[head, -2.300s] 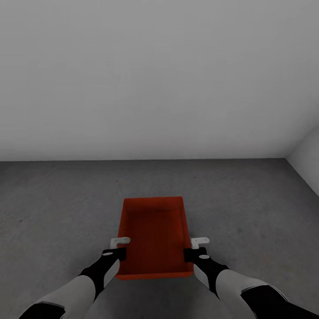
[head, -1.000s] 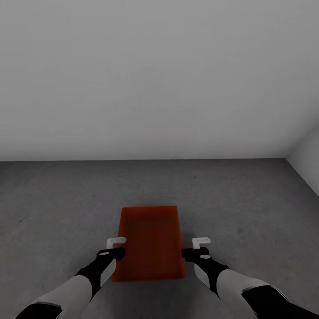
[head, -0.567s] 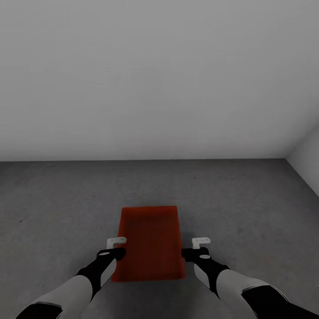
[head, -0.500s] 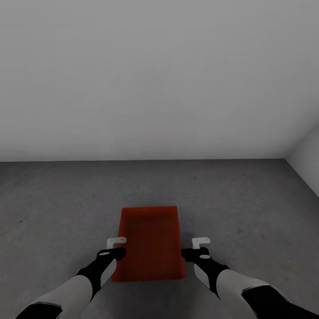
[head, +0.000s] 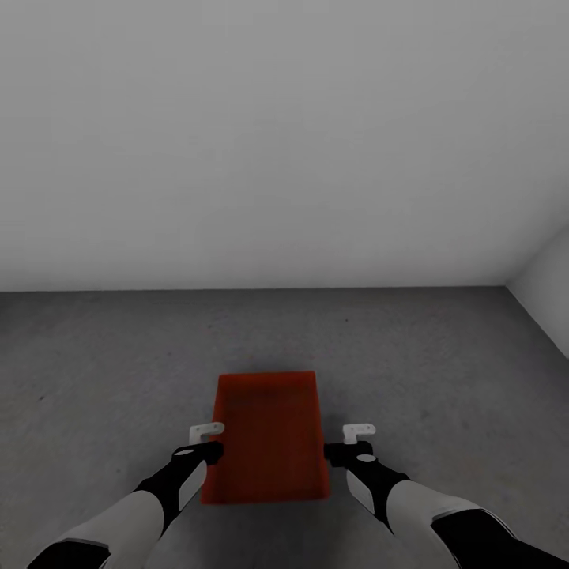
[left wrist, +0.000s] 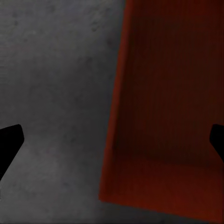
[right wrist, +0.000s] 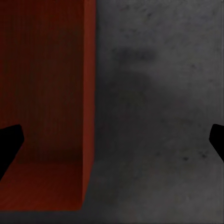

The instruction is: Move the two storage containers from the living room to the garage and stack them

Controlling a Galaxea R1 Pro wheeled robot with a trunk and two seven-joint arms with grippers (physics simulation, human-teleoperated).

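Head view: one orange-red storage container [head: 267,438], open-topped, plain-walled and holding nothing, sits on the dark grey floor [head: 442,363] before a white wall [head: 284,142], with the left claw [head: 207,439] just beside its left long wall and the right claw [head: 351,441] a little off its right long wall. Left wrist view: the container's long wall [left wrist: 116,140] and bare interior lie between two widely spread dark fingertips [left wrist: 8,144], nothing pinched. Right wrist view: fingertips [right wrist: 9,142] likewise spread wide, one over the container's inside, the other over rough floor, gripping nothing.
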